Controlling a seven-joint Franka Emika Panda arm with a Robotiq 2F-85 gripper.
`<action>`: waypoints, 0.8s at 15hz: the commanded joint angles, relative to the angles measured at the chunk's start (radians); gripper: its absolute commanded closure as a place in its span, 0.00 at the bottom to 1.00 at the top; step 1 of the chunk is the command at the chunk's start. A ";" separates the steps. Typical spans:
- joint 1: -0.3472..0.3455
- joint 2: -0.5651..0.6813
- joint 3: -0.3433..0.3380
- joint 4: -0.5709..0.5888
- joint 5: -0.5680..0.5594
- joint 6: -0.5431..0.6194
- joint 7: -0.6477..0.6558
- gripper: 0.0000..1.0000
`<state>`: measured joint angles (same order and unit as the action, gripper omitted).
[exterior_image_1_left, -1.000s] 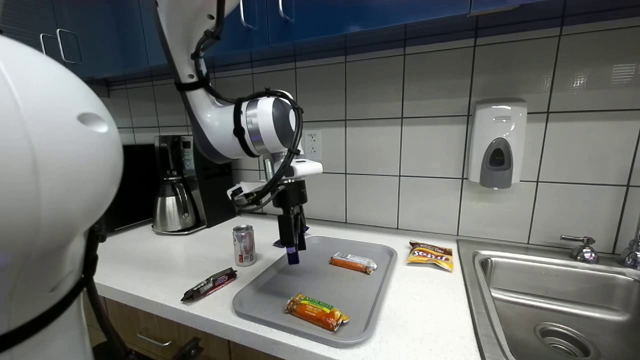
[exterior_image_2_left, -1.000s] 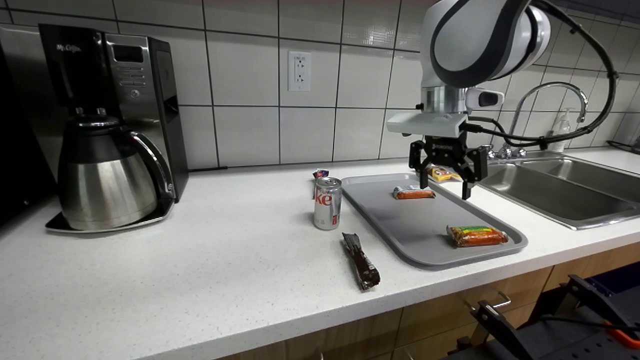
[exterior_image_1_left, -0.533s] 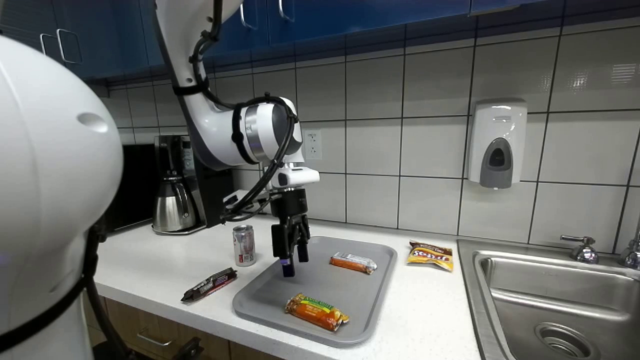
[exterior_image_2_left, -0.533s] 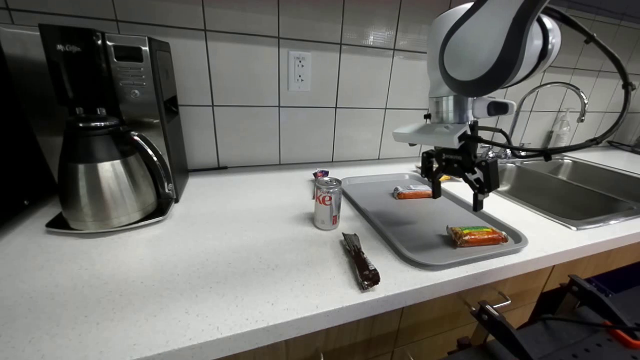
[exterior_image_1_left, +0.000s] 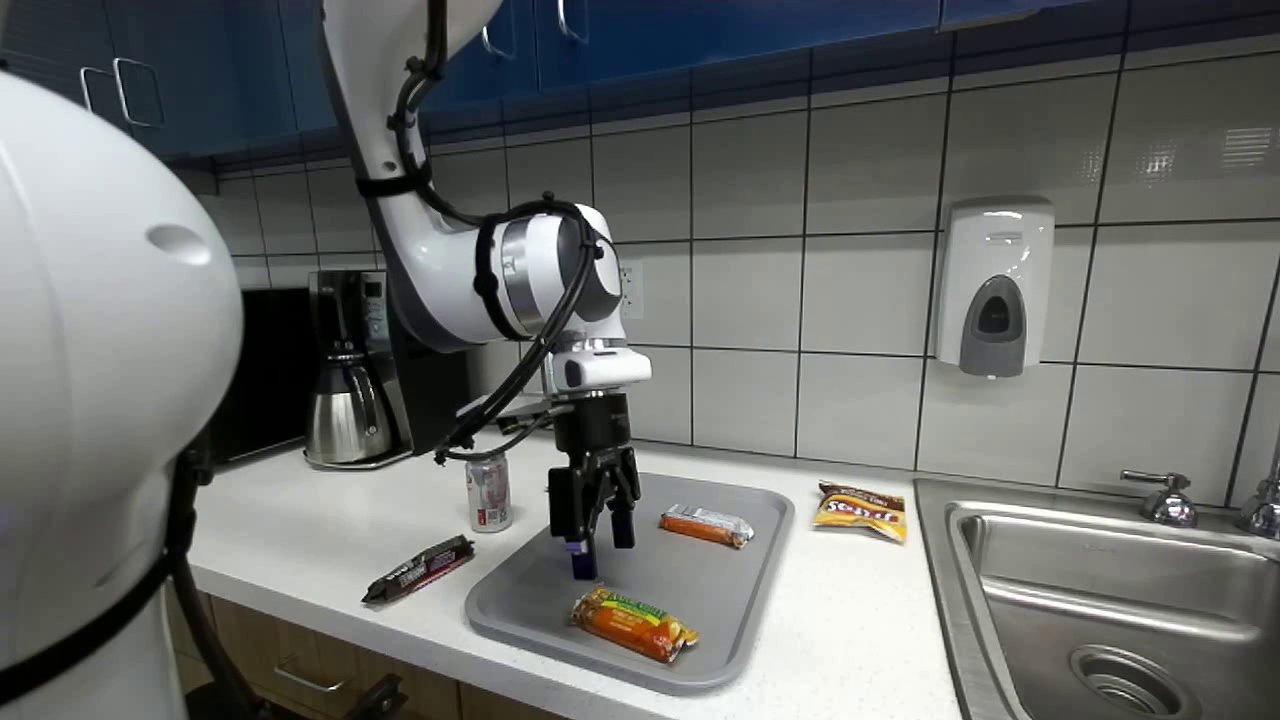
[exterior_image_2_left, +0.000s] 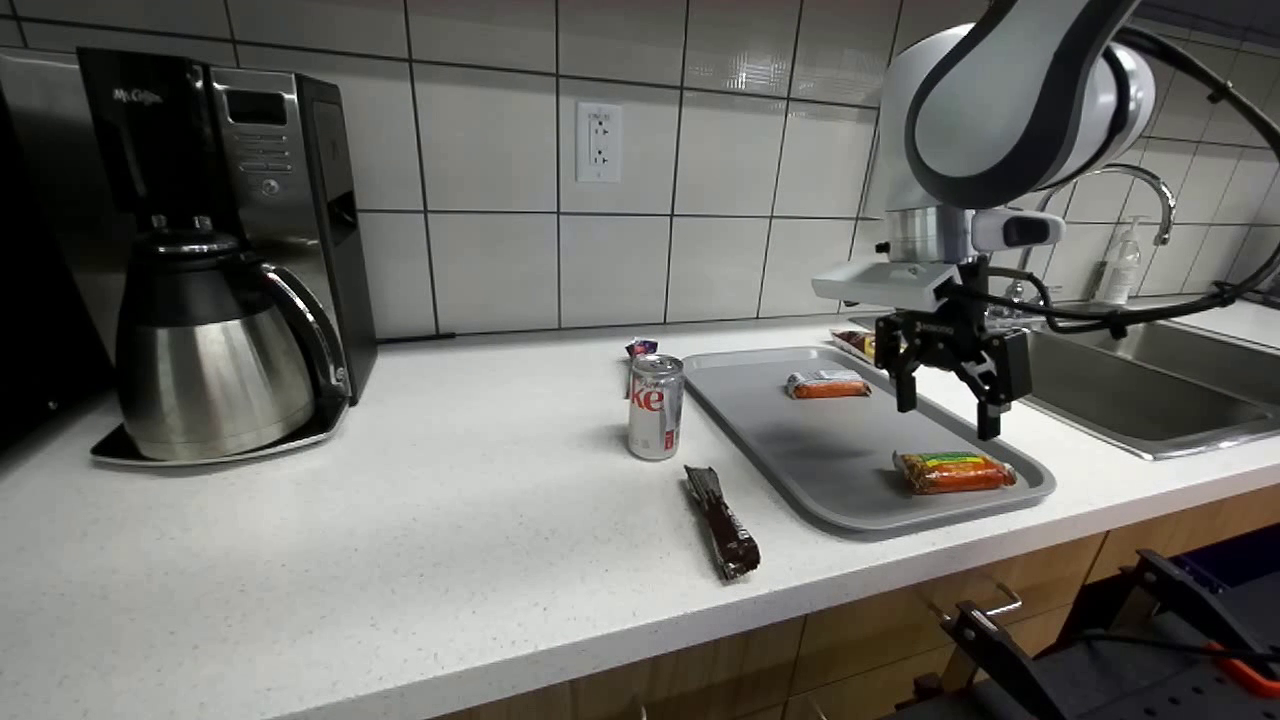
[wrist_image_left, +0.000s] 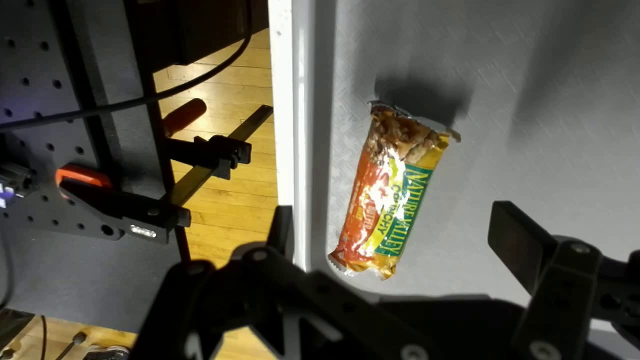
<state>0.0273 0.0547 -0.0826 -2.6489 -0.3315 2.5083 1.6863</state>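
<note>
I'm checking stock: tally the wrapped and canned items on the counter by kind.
Bar-shaped: 3 (Nature Valley bar, orange-silver bar, dark bar)
Bagged: 1 (yellow-brown bag)
Canned: 1 (silver can)
Unclear: 1 (purple package, partly hidden)
Total: 6

A white, finely speckled countertop (exterior_image_2_left: 400, 560) bears a gray tray (exterior_image_2_left: 850, 470) lying flat near its front edge. Just beside the tray stands a silver can (exterior_image_2_left: 656, 408), upright, with a dark-wrapped bar (exterior_image_2_left: 722, 525) lying between it and the counter's front edge. A purple wrapper (exterior_image_2_left: 641, 347) lies behind the can, partly hidden. A yellow-and-brown packet (exterior_image_1_left: 860, 512) rests between the tray and the steel sink (exterior_image_1_left: 952, 580) set into the surface. A coffee maker (exterior_image_2_left: 265, 160) stands well apart, toward the opposite end.
</note>
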 joint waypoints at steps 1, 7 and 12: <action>-0.024 -0.008 -0.010 -0.012 -0.044 -0.008 0.047 0.00; -0.034 0.015 -0.030 -0.010 -0.095 0.026 0.083 0.00; -0.027 0.043 -0.044 -0.021 -0.141 0.092 0.133 0.00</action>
<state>0.0098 0.0847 -0.1210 -2.6555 -0.4211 2.5443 1.7624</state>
